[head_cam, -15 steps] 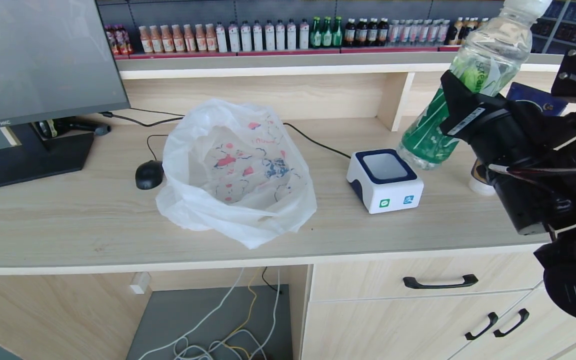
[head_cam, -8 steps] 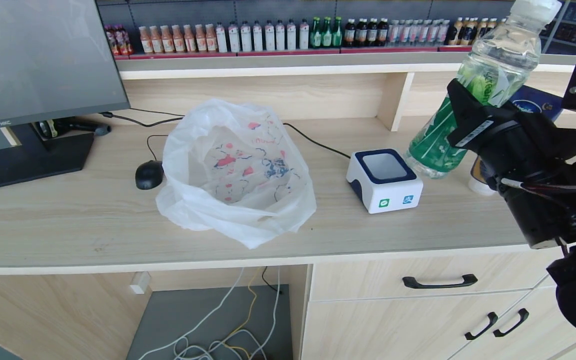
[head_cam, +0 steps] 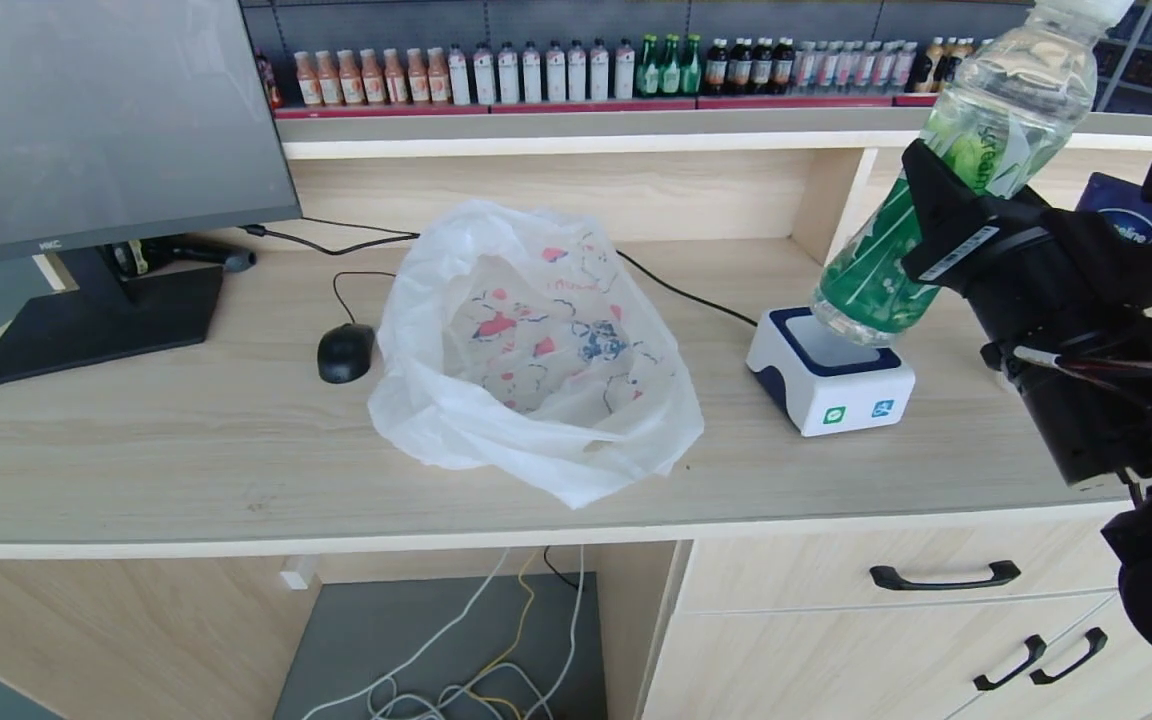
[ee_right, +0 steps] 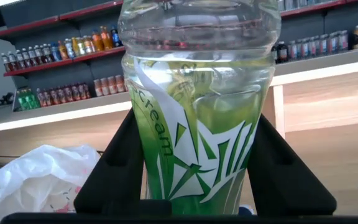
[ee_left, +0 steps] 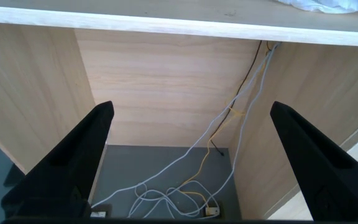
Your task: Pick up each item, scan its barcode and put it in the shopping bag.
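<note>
Head view, bottle (head_cam: 996,110) (liquid-filled) above scanner (head_cam: 841,395), shopping bag (head_cam: 416,345) open

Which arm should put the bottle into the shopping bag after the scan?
Right. The right gripper is shut on the bottle, over the scanner beside the shopping bag. The left gripper hangs open below the counter.

Clear glossy plastic bottle (head_cam: 996,110); thin crinkled translucent plastic bag (head_cam: 536,350); matt wood-grain counter (head_cam: 136,450); smooth white plastic scanner (head_cam: 841,388).
</note>
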You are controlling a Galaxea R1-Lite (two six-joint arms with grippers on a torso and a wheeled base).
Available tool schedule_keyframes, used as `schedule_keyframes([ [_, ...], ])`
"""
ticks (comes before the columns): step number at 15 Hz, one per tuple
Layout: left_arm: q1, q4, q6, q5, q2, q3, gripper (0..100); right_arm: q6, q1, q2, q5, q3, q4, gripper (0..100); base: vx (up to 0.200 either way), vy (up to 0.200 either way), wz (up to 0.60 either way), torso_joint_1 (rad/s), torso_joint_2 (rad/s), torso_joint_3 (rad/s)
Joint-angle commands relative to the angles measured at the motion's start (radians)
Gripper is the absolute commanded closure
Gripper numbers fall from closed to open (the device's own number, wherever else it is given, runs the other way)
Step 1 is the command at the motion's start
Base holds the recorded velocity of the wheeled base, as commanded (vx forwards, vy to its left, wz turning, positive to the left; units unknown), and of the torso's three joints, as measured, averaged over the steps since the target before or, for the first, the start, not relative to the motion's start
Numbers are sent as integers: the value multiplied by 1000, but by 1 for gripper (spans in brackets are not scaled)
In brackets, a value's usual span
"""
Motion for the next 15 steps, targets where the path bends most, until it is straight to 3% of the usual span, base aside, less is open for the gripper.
schedule_keyframes([
  [1, 0, 0, -1, 0, 0, 0, 0, 0, 0, 1, -3, 0, 0, 100, 0, 200, 0, -2, -2, 7],
  [11, 0, 0, -2, 0, 0, 0, 0, -8, -2, 44, -1, -37, 0, 100, 0, 200, 0, 2, 2, 1],
  [15, 0, 0, -1, 0, 0, 0, 0, -46, 1, 52, 54, -29, 0, 100, 0, 0, 0, 0, 0, 0],
])
